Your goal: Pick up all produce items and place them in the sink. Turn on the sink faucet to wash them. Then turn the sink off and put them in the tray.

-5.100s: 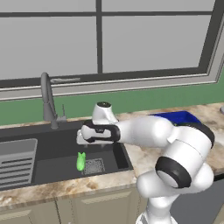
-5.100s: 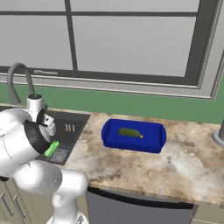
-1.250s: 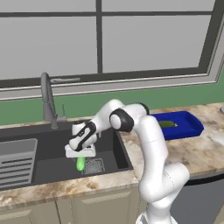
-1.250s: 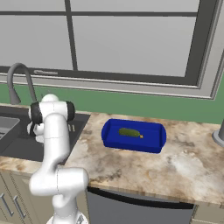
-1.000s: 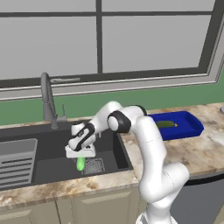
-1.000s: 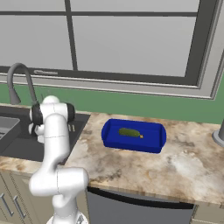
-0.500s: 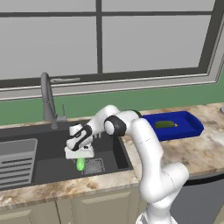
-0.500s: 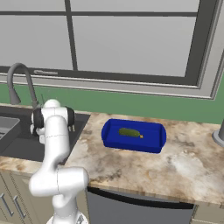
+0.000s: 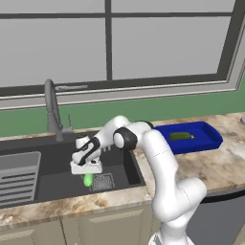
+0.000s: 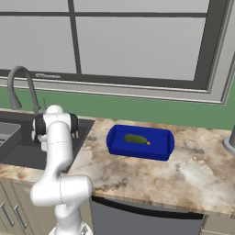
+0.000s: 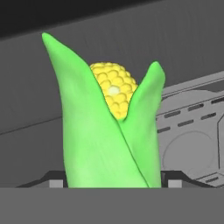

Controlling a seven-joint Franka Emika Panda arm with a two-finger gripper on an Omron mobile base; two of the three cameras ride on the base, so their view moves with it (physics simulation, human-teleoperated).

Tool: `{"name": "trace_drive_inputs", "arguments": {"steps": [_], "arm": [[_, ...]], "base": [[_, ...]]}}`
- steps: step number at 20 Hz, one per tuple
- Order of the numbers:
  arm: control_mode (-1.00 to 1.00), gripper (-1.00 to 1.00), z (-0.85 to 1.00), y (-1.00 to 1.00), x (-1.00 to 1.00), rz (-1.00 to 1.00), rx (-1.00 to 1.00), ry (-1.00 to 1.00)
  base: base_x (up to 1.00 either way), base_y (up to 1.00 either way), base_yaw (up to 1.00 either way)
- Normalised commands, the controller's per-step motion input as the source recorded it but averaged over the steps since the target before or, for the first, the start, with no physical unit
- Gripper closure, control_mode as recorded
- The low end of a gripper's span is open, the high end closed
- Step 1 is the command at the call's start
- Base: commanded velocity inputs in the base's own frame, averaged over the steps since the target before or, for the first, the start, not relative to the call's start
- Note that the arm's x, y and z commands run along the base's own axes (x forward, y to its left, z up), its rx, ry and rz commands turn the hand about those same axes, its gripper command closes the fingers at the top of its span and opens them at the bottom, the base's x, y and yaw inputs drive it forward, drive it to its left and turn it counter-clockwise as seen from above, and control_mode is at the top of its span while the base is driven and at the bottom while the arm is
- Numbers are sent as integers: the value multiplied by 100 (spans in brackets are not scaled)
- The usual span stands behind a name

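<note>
The bright lime green produce item, an ear of corn (image 9: 88, 180) in its husk, lies on the floor of the sink (image 9: 52, 184) beside the drain grate (image 9: 103, 182). My gripper (image 9: 87, 173) reaches down into the basin right over it. In the hand view the corn (image 11: 109, 131) stands between the two fingers of the gripper (image 11: 114, 183), which is open with its tips close against the husk. The darker olive green item (image 9: 182, 136) (image 10: 136, 139) lies in the blue tray (image 9: 213, 140) (image 10: 137, 155) on the counter. The faucet (image 9: 51, 107) (image 10: 20, 78) stands behind the sink.
A grey ribbed rack (image 9: 16, 182) fills the sink's left part. The sink's right wall is near my forearm. Speckled counter (image 10: 183, 179) stretches right of the tray, with a window ledge behind it and a grey object (image 10: 229, 140) at the far right edge.
The fingers have drawn in toward the corn's sides. The hand has settled slightly lower over it; the corn and the tray have not moved.
</note>
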Motion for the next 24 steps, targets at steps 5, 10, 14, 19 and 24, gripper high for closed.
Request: {"name": "trace_drive_inputs", "arguments": {"steps": [5, 10, 14, 19, 24], "arm": [[-100, 100, 47, -4, -12, -13, 0, 0], [-100, 100, 53, -11, -8, -12, 0, 0], [-100, 100, 44, -15, -23, -9, -1, 0], [-100, 100, 45, -17, -47, -11, -1, -3], [-100, 100, 46, -21, -56, -12, 0, -4]], "base": [[0, 0, 0], [0, 0, 0], [0, 0, 0], [0, 0, 0], [0, 0, 0]]}}
